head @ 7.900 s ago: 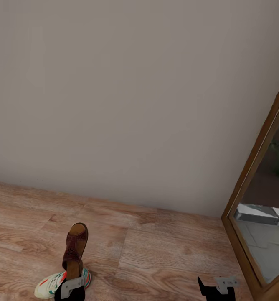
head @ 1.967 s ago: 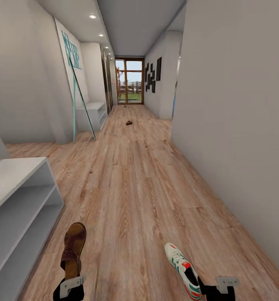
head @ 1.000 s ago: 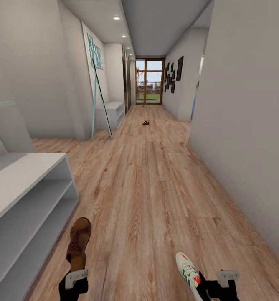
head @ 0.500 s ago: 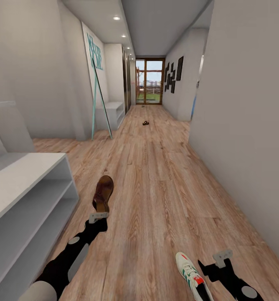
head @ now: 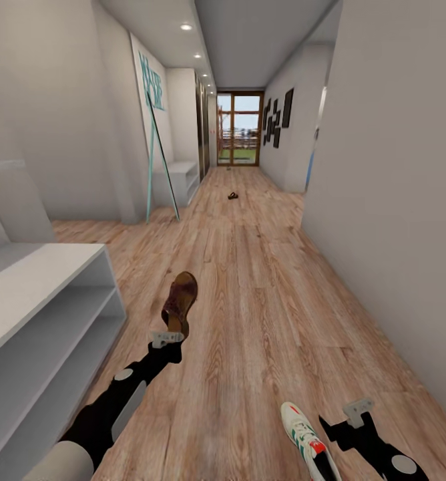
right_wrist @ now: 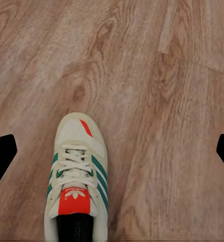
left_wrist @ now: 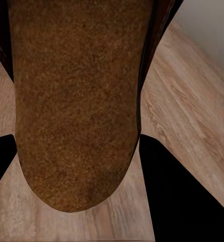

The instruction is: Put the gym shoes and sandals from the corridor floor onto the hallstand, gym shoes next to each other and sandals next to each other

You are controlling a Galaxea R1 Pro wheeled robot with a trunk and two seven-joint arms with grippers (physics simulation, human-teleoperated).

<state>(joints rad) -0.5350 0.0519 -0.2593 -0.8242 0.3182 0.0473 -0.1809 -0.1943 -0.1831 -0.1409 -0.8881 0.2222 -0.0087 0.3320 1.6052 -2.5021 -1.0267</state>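
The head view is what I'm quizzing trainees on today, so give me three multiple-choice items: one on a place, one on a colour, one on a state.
1. Where does the hallstand stand in the head view?
A. at the left edge
B. against the right wall
C. at the far glass door

2. What colour are the side stripes of the gym shoe?
A. blue
B. green
C. black

3. What is the state of the sandal at the left gripper?
A. lying inside a rack compartment
B. resting on the rack's top
C. held out above the corridor floor

Answers:
1 A: the pale unit with open compartments sits low on the left.
2 B: green stripes show beside the laces, also in the right wrist view.
3 C: the left arm holds it up by one end, beside the rack.
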